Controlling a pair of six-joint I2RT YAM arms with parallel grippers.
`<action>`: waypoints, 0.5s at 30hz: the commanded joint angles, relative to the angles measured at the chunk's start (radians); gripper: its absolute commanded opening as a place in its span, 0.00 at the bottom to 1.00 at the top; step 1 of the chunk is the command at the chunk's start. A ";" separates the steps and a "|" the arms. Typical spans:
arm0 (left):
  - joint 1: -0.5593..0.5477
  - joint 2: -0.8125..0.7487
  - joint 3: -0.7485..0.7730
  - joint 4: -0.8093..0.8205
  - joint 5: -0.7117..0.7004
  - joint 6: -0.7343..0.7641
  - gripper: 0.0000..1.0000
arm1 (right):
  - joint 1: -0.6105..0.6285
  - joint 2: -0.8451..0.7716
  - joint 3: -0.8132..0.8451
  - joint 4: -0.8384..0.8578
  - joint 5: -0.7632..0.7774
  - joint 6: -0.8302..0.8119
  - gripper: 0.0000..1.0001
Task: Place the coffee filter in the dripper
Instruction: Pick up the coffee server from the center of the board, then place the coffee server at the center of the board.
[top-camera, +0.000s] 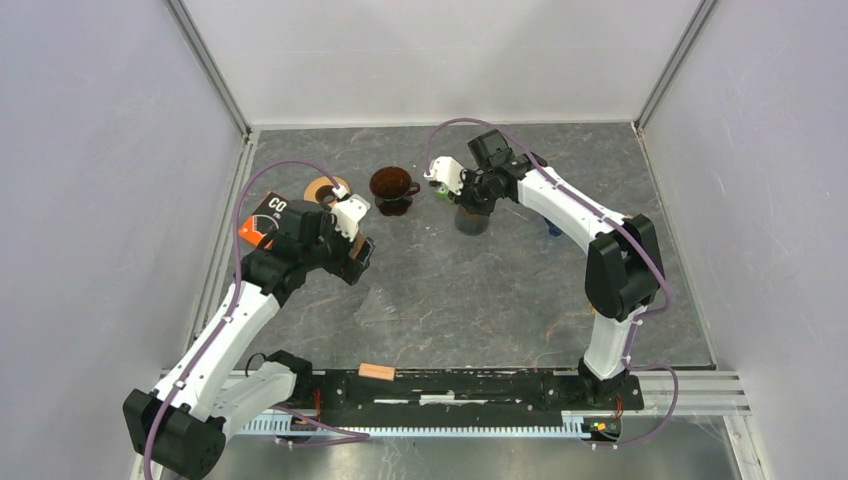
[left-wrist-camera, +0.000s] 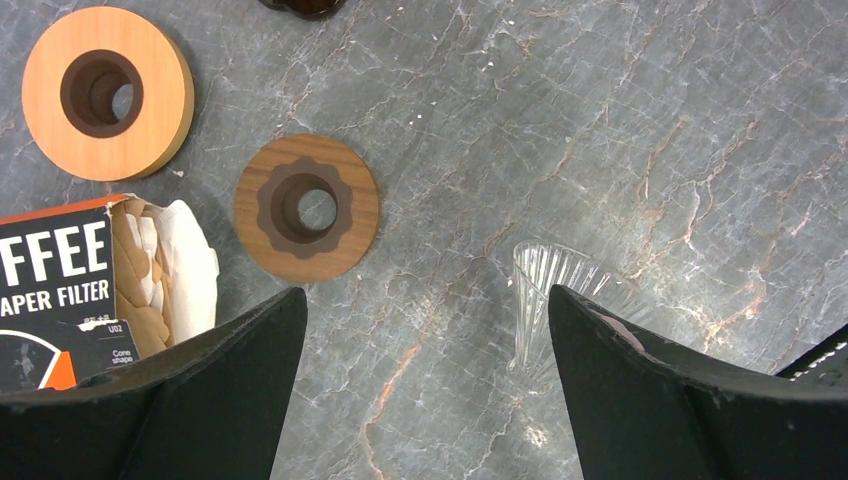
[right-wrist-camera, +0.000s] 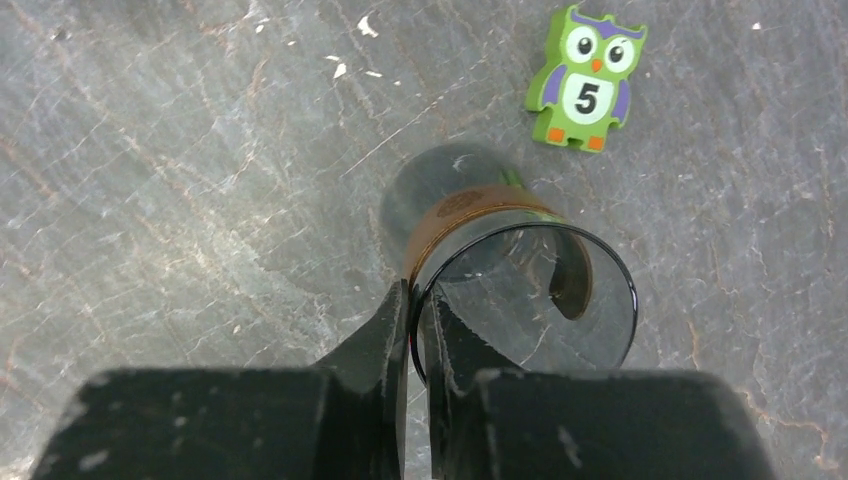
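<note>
Paper coffee filters (left-wrist-camera: 168, 272) stick out of an open black and orange box (left-wrist-camera: 55, 285), which also shows at the left of the top view (top-camera: 263, 220). A dark brown dripper (top-camera: 393, 188) with a handle stands upright at the back centre. My left gripper (left-wrist-camera: 425, 295) hangs open over bare table, right of the box, holding nothing (top-camera: 358, 255). My right gripper (right-wrist-camera: 418, 300) is shut on the rim of a smoky glass vessel (right-wrist-camera: 525, 300) with a brown band, right of the dripper (top-camera: 472, 218).
A clear ribbed glass cone (left-wrist-camera: 545, 295) (top-camera: 375, 305) lies on its side by my left gripper's right finger. Two wooden rings (left-wrist-camera: 305, 207) (left-wrist-camera: 107, 92) lie beyond the box. A green owl toy (right-wrist-camera: 585, 80) lies near the smoky glass. White walls enclose the table.
</note>
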 joint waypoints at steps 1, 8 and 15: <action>-0.004 0.000 0.039 0.042 0.005 -0.060 0.97 | 0.006 -0.063 -0.006 -0.072 -0.022 -0.015 0.07; -0.003 0.082 0.120 0.030 -0.071 -0.035 0.98 | 0.040 -0.255 -0.147 -0.122 -0.062 -0.012 0.00; -0.002 0.136 0.105 0.049 -0.145 -0.059 1.00 | 0.132 -0.454 -0.412 0.040 -0.064 0.060 0.00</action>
